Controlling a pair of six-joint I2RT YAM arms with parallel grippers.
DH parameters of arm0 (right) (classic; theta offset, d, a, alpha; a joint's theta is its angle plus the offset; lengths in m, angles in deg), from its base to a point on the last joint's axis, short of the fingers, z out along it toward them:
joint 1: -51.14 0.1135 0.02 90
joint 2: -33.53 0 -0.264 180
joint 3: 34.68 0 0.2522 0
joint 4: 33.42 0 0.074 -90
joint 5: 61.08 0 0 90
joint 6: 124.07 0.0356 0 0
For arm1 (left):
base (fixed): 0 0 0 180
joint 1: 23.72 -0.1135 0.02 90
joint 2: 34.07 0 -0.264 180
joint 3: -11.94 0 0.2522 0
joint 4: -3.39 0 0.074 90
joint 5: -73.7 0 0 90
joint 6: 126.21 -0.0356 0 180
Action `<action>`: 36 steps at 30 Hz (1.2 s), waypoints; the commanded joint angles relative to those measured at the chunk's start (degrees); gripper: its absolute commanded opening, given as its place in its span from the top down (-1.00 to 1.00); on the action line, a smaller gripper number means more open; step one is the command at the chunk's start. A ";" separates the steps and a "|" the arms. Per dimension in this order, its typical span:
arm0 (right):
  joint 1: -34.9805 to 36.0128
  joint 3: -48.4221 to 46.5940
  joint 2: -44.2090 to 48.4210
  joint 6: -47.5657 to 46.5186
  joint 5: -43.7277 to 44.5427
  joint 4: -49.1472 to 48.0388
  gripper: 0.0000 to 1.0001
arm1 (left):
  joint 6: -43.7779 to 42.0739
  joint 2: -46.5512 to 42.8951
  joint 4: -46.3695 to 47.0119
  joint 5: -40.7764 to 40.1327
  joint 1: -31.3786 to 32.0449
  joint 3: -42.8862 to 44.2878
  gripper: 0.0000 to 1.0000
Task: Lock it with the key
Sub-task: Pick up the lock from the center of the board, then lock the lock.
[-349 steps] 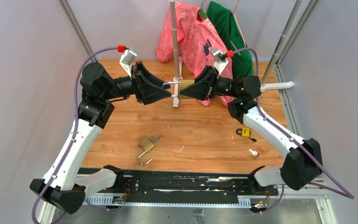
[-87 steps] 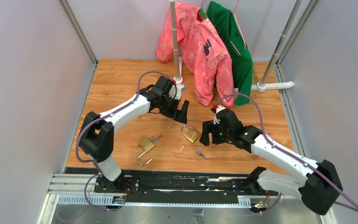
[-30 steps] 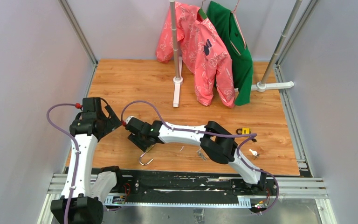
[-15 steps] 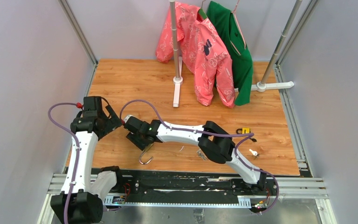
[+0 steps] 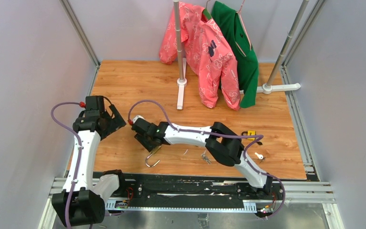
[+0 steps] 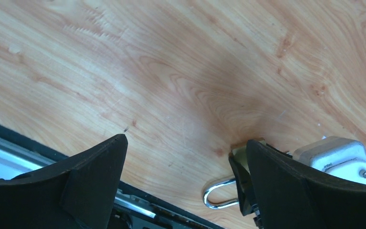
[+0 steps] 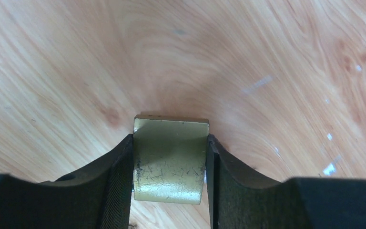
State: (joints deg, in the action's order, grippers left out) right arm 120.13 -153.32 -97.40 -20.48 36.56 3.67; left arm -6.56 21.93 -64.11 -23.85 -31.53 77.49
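Right wrist view: one brass padlock [image 7: 170,160] is pinched between the right gripper's [image 7: 169,140] two fingers, each pressed flat against a side of its body. Seen from the top, it sits near the left front of the table [image 5: 138,86], its open shackle [image 5: 151,160] pointing toward the near edge. The left gripper [image 6: 186,143] hovers nearby with its jaws spread wide, holding nothing. To the right lie one key bunch [image 5: 205,157], one white key [image 5: 259,155] and one yellow padlock [image 5: 251,134]. Two jackets, pink [image 5: 200,52] and green [image 5: 238,43], hang at the back.
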 commanded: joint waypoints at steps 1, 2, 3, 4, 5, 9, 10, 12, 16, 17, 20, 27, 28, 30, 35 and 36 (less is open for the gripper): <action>-4.01 6.23 5.65 3.76 2.44 2.98 0.92 | -2.73 -1.10 6.38 6.14 -0.47 0.66 -1.00; -4.94 7.45 6.70 4.36 1.83 2.84 0.95 | -3.50 -1.74 7.91 8.63 -0.53 0.08 -1.00; -5.71 8.26 7.53 4.84 1.22 2.78 0.98 | -4.25 -2.30 9.35 10.88 -0.49 -0.40 -1.00; -6.51 8.82 8.28 5.25 0.73 2.79 1.00 | -5.48 -2.79 10.48 13.63 -0.49 -0.83 -1.00; -7.19 9.48 9.01 5.78 0.33 2.80 1.00 | -6.45 -2.94 10.94 15.57 -0.52 -1.04 -1.00; -10.12 10.84 11.03 8.45 -2.82 2.71 1.00 | -10.86 -3.47 11.56 23.19 -0.45 -2.65 -1.00; -10.89 11.02 11.36 9.33 -4.32 2.73 1.00 | -11.37 -3.78 11.76 24.66 -0.43 -3.66 -1.00; -12.05 11.55 11.85 10.88 -6.56 2.58 1.00 | -11.50 -5.14 12.18 27.85 -0.32 -5.99 -1.00; -13.36 11.55 12.86 12.40 -10.18 1.53 1.00 | -11.03 -5.80 13.55 28.77 5.31 -6.03 -0.98; -13.62 11.21 13.25 12.49 -10.60 1.53 1.00 | -11.08 -5.09 13.50 28.75 6.59 -5.86 -0.98; -14.48 10.02 14.04 13.04 -11.73 1.37 1.00 | -10.86 -2.25 13.39 32.21 9.30 -6.43 -0.95; -17.54 9.50 15.75 15.79 -15.68 0.72 1.00 | -10.67 -3.10 13.54 32.88 12.70 -6.63 -0.97; -17.83 9.35 15.96 16.35 -15.98 0.65 1.00 | -11.16 -3.80 13.48 33.83 12.90 -6.47 -0.98; -18.17 8.78 16.20 16.83 -16.57 0.31 1.00 | -11.82 -4.45 13.27 34.94 13.36 -6.69 -0.98; -18.65 6.80 16.66 18.58 -17.91 -0.48 1.00 | -8.80 -2.46 13.31 32.06 14.48 -7.67 -0.98; -18.77 6.50 16.77 18.86 -18.14 -0.62 1.00 | -8.16 -1.62 13.73 33.07 14.56 -7.92 -0.99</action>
State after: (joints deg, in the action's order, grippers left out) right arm 101.62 -142.83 -84.46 -4.57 21.65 5.49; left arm -16.83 18.46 -51.15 8.89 -17.76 70.67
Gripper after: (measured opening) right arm 0.515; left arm 0.990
